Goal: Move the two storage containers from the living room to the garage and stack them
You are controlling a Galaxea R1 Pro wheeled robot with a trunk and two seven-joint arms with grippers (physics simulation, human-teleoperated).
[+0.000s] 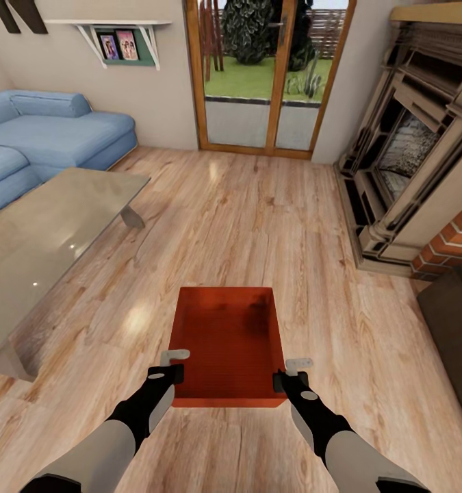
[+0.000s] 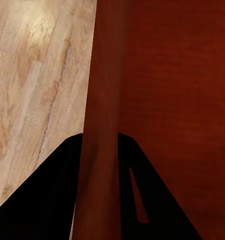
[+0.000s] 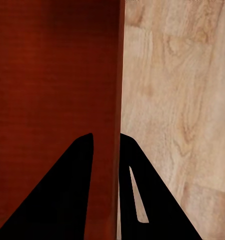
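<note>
My two arms wear pale grey forearm shells that narrow into glossy black wrists. My left gripper and right gripper carry black fingers.

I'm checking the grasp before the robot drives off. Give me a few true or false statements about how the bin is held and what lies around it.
1. The storage container is held by both grippers at once. True: the left gripper pinches its left wall and the right gripper its right wall.
2. The container has a lid on. False: it is open-topped and looks empty.
3. The floor below is grey concrete. False: it is light wood plank.
4. A glass table stands to the robot's left. True.
5. The blue sofa sits beside the fireplace. False: they are on opposite sides of the room.
</note>
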